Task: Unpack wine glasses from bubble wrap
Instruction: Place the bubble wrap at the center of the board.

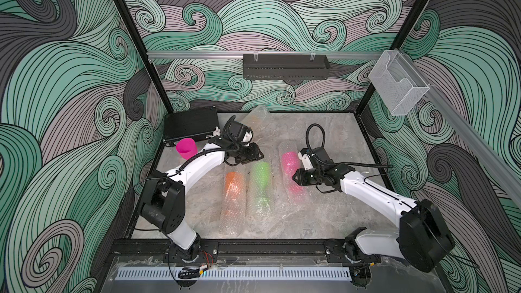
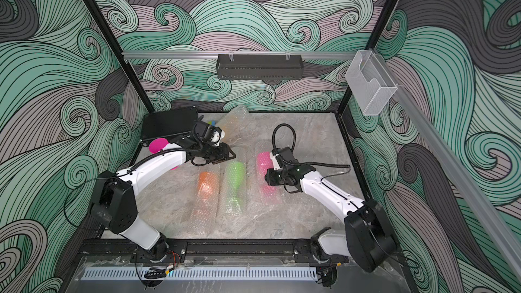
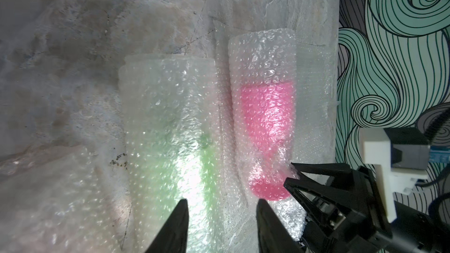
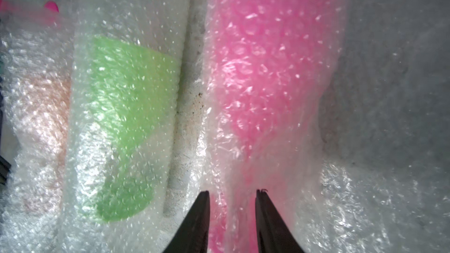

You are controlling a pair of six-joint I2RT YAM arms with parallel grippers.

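Three wine glasses lie side by side in bubble wrap sleeves: orange (image 1: 234,186), lime green (image 1: 260,174) and pink (image 1: 290,164). A bare magenta wine glass (image 1: 186,147) stands at the left. My left gripper (image 1: 260,155) hovers open over the green sleeve's far end; in the left wrist view the left gripper (image 3: 222,202) has the wrapped green glass beneath it. My right gripper (image 1: 294,177) is low at the pink sleeve. In the right wrist view the right gripper (image 4: 232,192) has its fingers apart astride the wrapped pink glass (image 4: 267,69) near its narrow part.
A black case (image 1: 191,125) lies at the back left, with a white rabbit figurine (image 1: 217,131) beside it. Another bubble wrap bundle (image 1: 258,115) leans at the back wall. A black rack (image 1: 284,67) and a clear holder (image 1: 397,85) hang on the walls.
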